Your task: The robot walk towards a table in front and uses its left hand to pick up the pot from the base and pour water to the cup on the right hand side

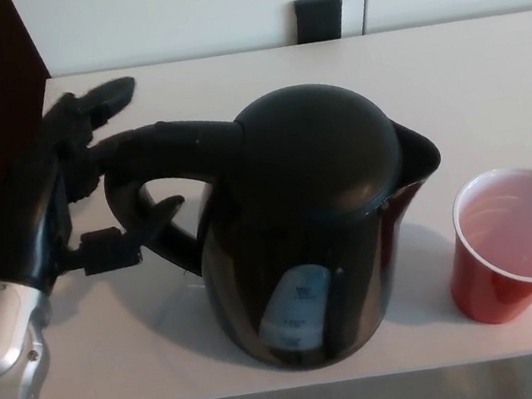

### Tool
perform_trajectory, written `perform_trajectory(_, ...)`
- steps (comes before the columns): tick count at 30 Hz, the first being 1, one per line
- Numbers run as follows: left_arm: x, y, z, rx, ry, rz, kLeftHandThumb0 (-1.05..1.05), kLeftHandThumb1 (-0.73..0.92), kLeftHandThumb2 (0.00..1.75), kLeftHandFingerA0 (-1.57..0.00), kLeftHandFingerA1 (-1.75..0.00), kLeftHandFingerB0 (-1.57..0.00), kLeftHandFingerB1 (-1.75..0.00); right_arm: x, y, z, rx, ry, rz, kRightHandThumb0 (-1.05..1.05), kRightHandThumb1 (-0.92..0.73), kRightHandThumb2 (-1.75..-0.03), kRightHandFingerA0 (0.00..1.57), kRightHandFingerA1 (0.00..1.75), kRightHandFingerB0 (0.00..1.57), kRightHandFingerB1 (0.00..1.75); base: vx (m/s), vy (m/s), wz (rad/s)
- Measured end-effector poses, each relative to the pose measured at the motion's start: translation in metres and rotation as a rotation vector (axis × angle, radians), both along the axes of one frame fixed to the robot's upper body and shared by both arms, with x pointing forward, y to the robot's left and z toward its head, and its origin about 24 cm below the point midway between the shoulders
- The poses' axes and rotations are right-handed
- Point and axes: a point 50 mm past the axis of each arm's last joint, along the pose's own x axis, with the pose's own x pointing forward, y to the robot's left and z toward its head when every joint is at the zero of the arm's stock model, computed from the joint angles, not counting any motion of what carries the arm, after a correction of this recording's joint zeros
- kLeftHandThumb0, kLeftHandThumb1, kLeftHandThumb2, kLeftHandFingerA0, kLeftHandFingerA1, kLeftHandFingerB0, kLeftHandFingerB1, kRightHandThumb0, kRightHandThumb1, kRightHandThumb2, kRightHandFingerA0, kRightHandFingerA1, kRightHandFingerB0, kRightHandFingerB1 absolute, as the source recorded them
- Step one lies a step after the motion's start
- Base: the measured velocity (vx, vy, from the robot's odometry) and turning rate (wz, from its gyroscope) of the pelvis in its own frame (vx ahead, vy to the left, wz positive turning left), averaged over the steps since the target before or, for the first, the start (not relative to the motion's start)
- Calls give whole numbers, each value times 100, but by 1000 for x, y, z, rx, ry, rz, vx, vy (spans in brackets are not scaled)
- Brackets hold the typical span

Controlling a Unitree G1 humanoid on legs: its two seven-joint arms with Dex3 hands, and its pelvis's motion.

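Pot (315,222) sits mid-table (487,63), near edge, spout pointing right toward the cup (521,240); handle (155,166) arches out to the left. Base not visible under the body, so you cannot confirm seating from this view.

Left hand (65,206) is at the handle, fingers spread, nothing gripped yet. Thumb (136,240) pokes into the handle loop from below; upper fingers (94,105) lie along the far side of the handle top. Contact looks partial, not a closed wrap.

Right hand: not in view.

Cup stands just right of the pot, near edge, upright, apparently empty, apart from the pot wall.

Step in hand: securing the handle grasp. Notes for you:
- Push the palm further in until the handle sits deep between thumb and fingers, then close fully.
- Grip high on the arch; the pot body looks heavy and will likely swing if held low.
- Lift straight up off the base before moving right.
- Keep the spout clear of the cup rim; a nudge could tip it.
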Motion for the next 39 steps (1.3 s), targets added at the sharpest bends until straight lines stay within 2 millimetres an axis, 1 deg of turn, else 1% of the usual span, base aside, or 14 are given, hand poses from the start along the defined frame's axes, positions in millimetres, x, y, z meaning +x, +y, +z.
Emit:
perform_trajectory(4,0,-3,-1,10,3,-9,-45,38,63,-35,-44,-29,-40,0,0,0,1,2,-4,-27,-60,-70,45,75,35,54,0,0,0)
perform_trajectory(10,0,-5,-3,25,9,-13,-47,39,64,-36,-44,-29,-40,1,0,0,2,2,-2,-29,-57,-68,45,75,34,53,0,0,0)
perform_trajectory(13,4,-6,-3,26,11,-11,-35,48,54,-50,-41,-38,-36,1,0,0,2,3,-3,-29,-53,-69,48,79,40,58,0,0,0)
perform_trajectory(14,7,-6,-1,24,8,-11,-33,49,55,-58,-53,-48,-49,1,0,0,3,3,-4,-28,-54,-70,47,80,41,59,0,0,0)
perform_trajectory(15,10,-6,1,23,3,-11,-20,55,56,-49,-127,-47,-115,1,0,0,4,3,-5,-28,-56,-70,49,81,41,59,0,0,0)
perform_trajectory(16,13,-6,3,21,-1,-10,-20,55,56,-49,-127,-47,-115,1,0,0,5,3,-5,-28,-56,-70,49,81,41,59,0,0,0)
perform_trajectory(17,18,-6,6,18,-4,-7,-14,61,55,-78,-175,-65,-175,1,0,0,5,3,-4,-28,-57,-71,47,82,40,58,0,0,0)
perform_trajectory(19,32,-6,15,7,-8,12,-9,65,55,-81,-175,-68,-175,2,1,0,5,2,-2,-28,-59,-71,46,78,38,55,0,0,0)
perform_trajectory(20,37,-6,18,2,-11,19,-10,49,82,-118,-143,-101,-134,2,2,0,6,1,0,-27,-58,-73,46,78,39,57,0,0,0)
perform_trajectory(21,41,-6,22,-2,-11,28,-7,67,54,-75,-175,-63,-175,2,2,0,6,-1,2,-26,-59,-73,48,80,39,58,0,0,0)
perform_trajectory(26,63,-5,37,-39,0,77,-7,67,54,-75,-175,-63,-175,4,3,1,6,-8,2,-26,-59,-73,48,80,39,58,0,0,0)
perform_trajectory(32,67,-2,35,-53,34,102,-3,64,55,-78,-175,-61,-175,5,3,2,5,-9,3,-31,-58,-66,53,86,42,60,0,0,0)
perform_trajectory(33,68,-2,36,-57,37,102,-3,65,54,-75,-175,-59,-175,5,4,2,5,-9,5,-33,-57,-66,47,80,35,55,0,0,0)
perform_trajectory(39,69,-1,36,-97,50,106,-3,63,55,-76,-175,-61,-175,7,5,3,4,-9,14,-34,-58,-68,45,77,33,54,0,0,0)
